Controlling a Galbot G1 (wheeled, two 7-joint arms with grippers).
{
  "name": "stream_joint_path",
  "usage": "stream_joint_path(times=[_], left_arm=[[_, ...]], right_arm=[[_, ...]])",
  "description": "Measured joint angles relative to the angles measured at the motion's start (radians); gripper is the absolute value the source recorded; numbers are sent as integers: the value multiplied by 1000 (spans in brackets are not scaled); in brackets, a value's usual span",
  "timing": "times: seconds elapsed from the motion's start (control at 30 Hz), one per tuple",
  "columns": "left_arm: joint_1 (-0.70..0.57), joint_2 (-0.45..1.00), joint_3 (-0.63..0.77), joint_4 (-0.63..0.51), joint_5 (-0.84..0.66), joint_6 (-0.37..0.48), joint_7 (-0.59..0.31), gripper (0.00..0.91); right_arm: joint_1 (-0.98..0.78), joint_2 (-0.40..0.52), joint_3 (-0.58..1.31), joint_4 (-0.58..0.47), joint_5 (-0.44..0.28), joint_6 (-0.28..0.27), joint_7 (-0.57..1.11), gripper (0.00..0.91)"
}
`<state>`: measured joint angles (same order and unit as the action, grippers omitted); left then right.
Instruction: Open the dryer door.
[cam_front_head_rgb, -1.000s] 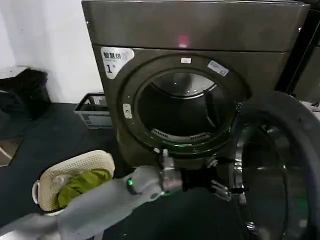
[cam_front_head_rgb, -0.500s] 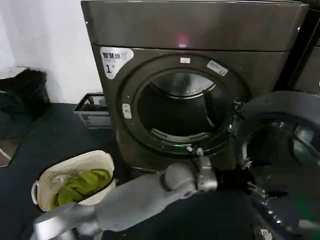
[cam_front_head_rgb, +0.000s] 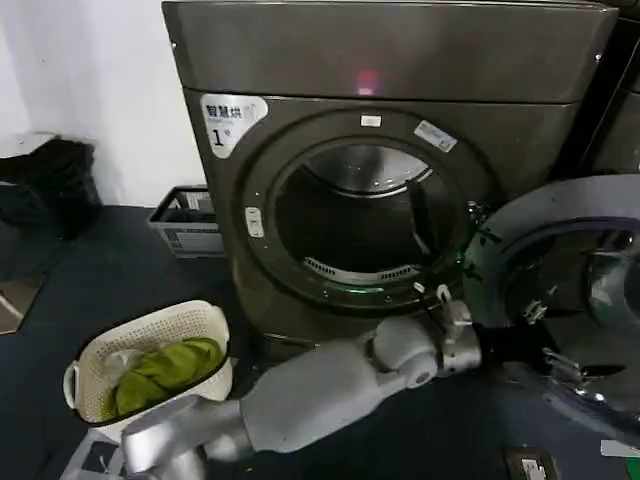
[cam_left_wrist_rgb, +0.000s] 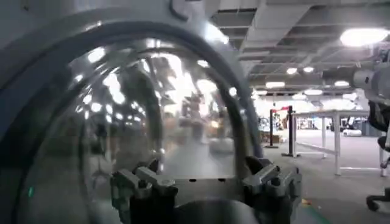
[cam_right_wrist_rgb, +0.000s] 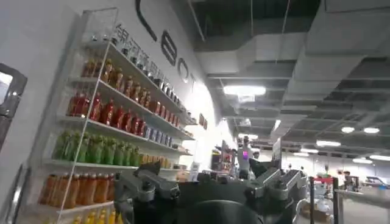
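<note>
The dryer door (cam_front_head_rgb: 580, 280) stands swung out to the right of the dryer (cam_front_head_rgb: 380, 60), its grey inner side and glass facing me. The round drum opening (cam_front_head_rgb: 360, 225) is uncovered. My left arm reaches across from the lower left, and my left gripper (cam_front_head_rgb: 572, 368) is low against the door's inner side. In the left wrist view the left gripper (cam_left_wrist_rgb: 201, 176) is open, its fingers spread wide with nothing between them, and the door's glass (cam_left_wrist_rgb: 122, 109) is close ahead. My right gripper (cam_right_wrist_rgb: 210, 179) is open and held up, facing shelves of bottles.
A white laundry basket (cam_front_head_rgb: 150, 365) holding green cloth sits on the floor at the lower left. A grey crate (cam_front_head_rgb: 188, 220) and a dark bag (cam_front_head_rgb: 50, 185) stand by the wall. Another machine (cam_front_head_rgb: 615, 130) is at the right edge.
The door has swung farther out to the right. My left arm has stretched rightward with it, the gripper staying at the door's inner side.
</note>
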<state>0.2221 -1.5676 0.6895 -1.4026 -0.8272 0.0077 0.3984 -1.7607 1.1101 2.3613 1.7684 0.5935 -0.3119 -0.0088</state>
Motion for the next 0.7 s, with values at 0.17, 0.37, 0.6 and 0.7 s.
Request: stream_joint_path(times=[0.17, 0.37, 0.6, 0.7], left_arm=[[-3, -5, 2, -2, 3, -4, -1, 907], [-7, -3, 3, -7, 7, -9, 0, 907], [-6, 22, 12, -20, 7, -34, 6, 907], [-1, 34, 13, -25, 8, -55, 6, 907]], right_arm=[[0, -2, -1, 6, 7, 5, -6, 907], [-3, -6, 7, 17, 58, 20, 0, 907], [-6, -6, 8, 16, 63, 48, -15, 907], [-7, -6, 9, 9, 60, 57, -19, 907]])
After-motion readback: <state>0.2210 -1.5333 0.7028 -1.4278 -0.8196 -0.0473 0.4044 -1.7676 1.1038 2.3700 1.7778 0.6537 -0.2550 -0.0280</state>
